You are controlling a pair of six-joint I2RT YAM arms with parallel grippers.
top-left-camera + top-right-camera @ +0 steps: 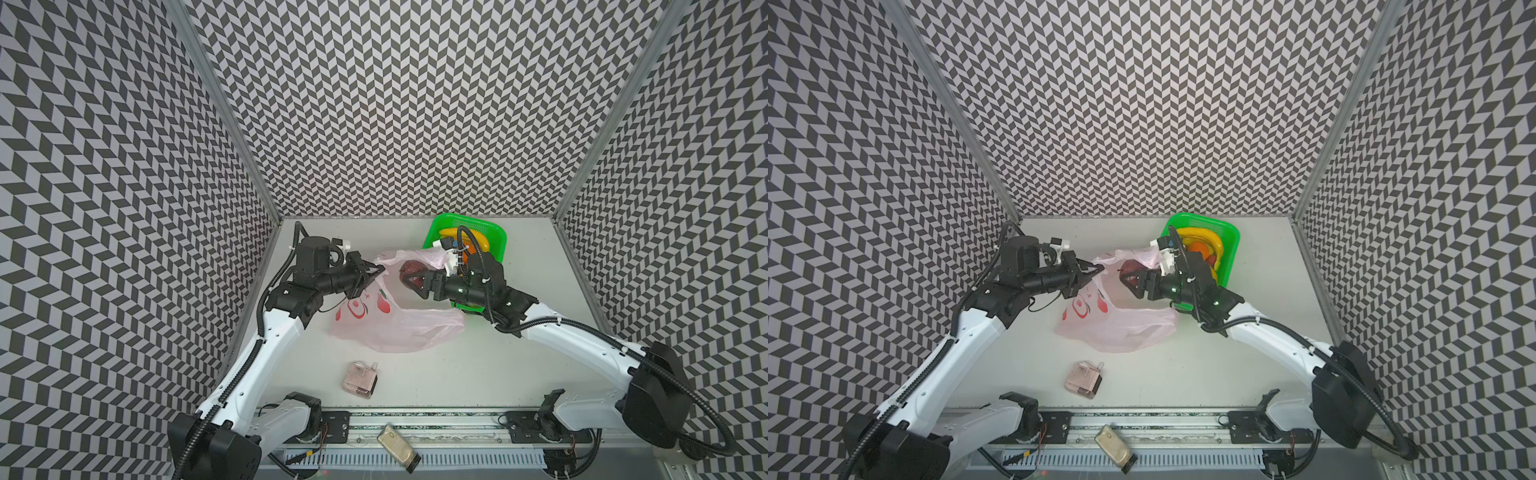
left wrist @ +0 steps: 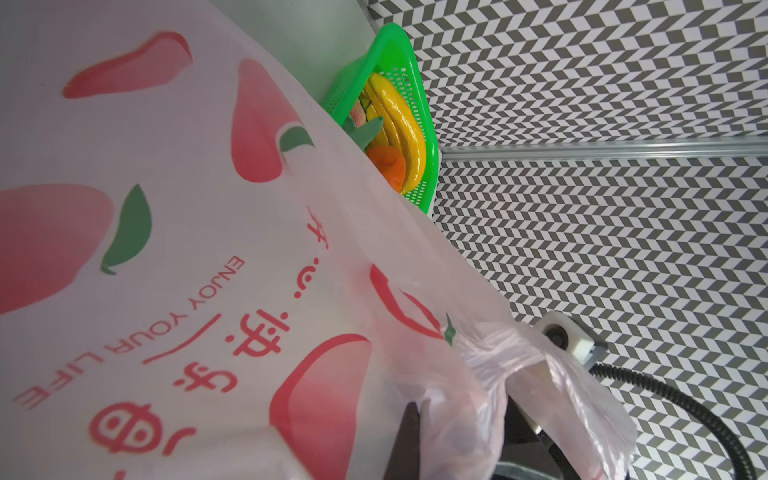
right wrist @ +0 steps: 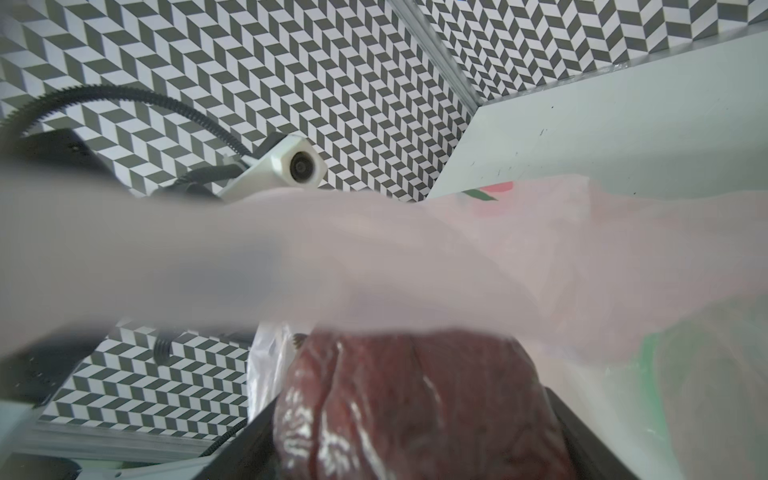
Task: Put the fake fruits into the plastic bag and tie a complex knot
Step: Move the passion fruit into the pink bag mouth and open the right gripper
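Two grips I saw: left gripper (image 1: 379, 271) pinched shut on the plastic bag (image 1: 399, 328), right gripper (image 1: 411, 277) clasping the dark brown fruit (image 1: 409, 266).

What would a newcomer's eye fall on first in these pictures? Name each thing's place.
The bright green basket at the table's back right, holding yellow bananas. Then the pink plastic bag mid-table, its edge pinched by the left gripper, while the right gripper holds a dark red fruit at its mouth.
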